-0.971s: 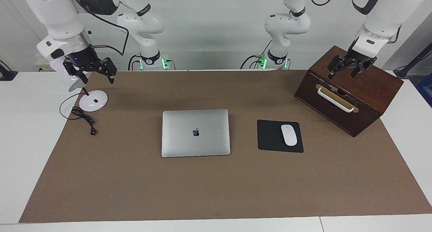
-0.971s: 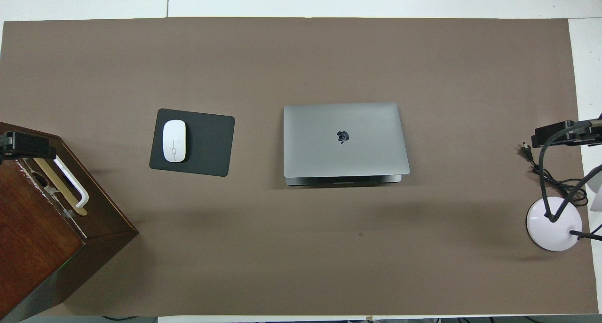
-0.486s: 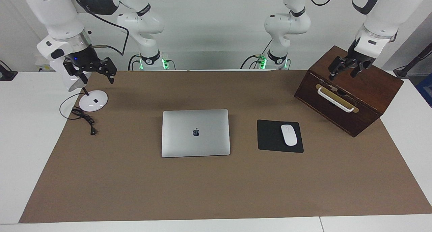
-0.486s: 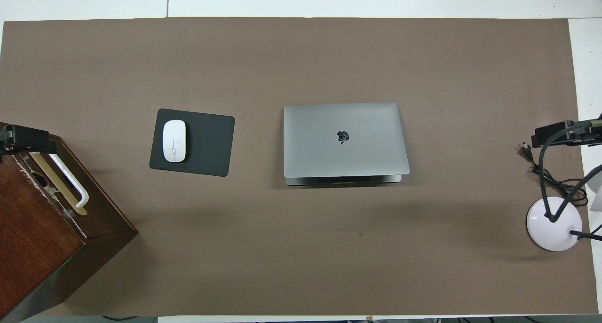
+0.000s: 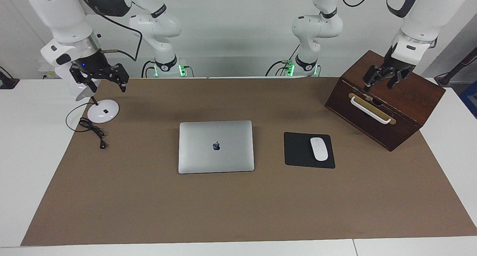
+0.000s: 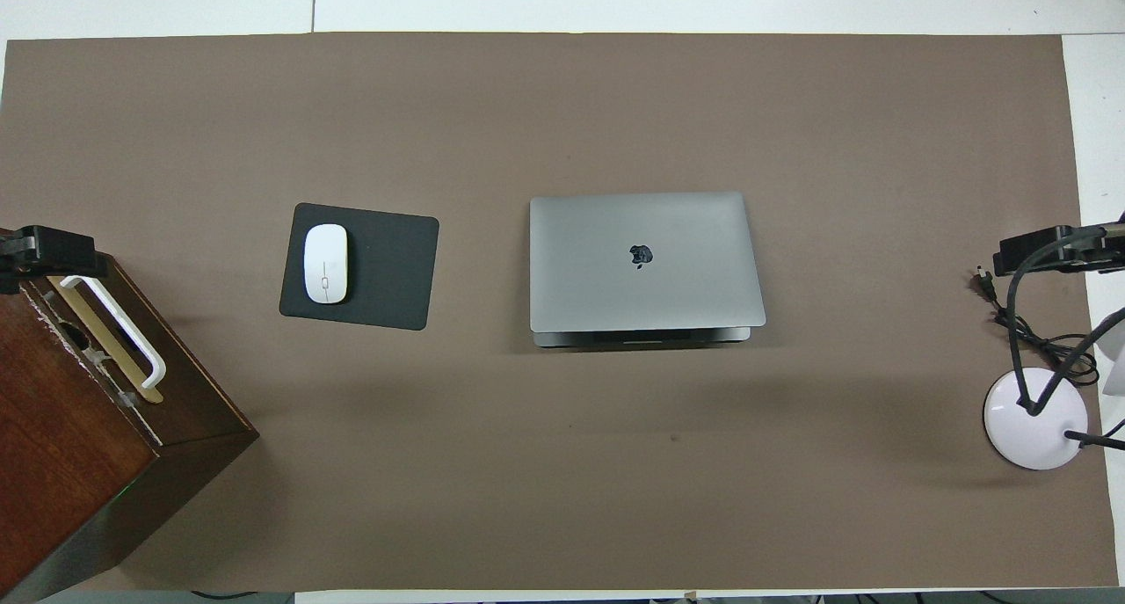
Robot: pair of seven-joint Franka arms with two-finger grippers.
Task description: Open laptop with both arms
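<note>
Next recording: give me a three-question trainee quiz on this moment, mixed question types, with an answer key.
1. True or false: the thin silver-grey laptop has its lid raised.
2. The white mouse lies on: A) the black mouse pad B) the dark wooden box C) the laptop.
3. Fill in: the left gripper hangs over the ____, while the right gripper hangs near the white round lamp base.

Key: 1 false; 2 A; 3 dark wooden box.

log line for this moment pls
laptop: shut, untouched | left gripper: over wooden box | right gripper: open, near lamp base
</note>
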